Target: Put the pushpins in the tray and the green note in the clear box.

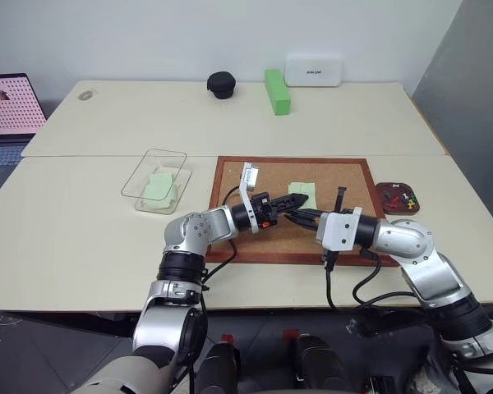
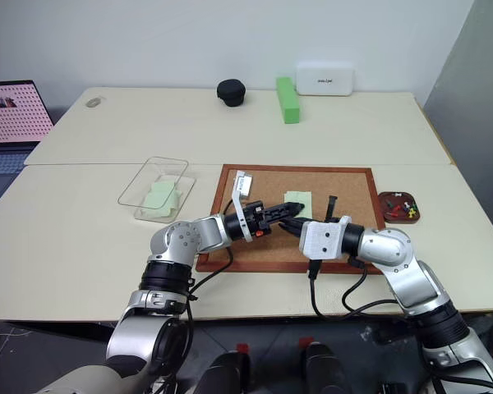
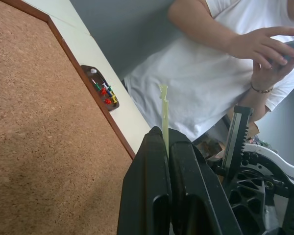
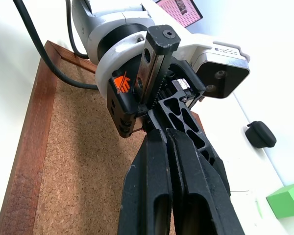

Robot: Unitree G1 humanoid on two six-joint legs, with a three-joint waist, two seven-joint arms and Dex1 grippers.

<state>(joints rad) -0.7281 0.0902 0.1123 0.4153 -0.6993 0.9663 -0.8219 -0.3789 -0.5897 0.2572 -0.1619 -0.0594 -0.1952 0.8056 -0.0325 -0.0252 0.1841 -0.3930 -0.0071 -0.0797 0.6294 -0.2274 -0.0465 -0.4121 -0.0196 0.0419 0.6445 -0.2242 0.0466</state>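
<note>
The pale green note (image 1: 302, 195) stands upright just above the corkboard (image 1: 255, 176). My left gripper (image 1: 287, 213) is shut on its lower edge; in the left wrist view the green note (image 3: 164, 115) shows edge-on, rising from between the fingers. My right gripper (image 1: 306, 218) meets it tip to tip from the other side, shut on the same edge. The clear box (image 1: 144, 176) sits left of the board with green slips (image 1: 158, 185) inside. At the board's right stands the brown tray (image 1: 397, 209) with several coloured pushpins (image 1: 400, 197) in it.
At the back of the table are a bright green block (image 1: 277, 90), a white case (image 1: 313, 70) and a black round pouch (image 1: 222, 84). A laptop (image 1: 8, 115) stands at far left. A person in a white shirt (image 3: 210, 73) stands beyond the tray side.
</note>
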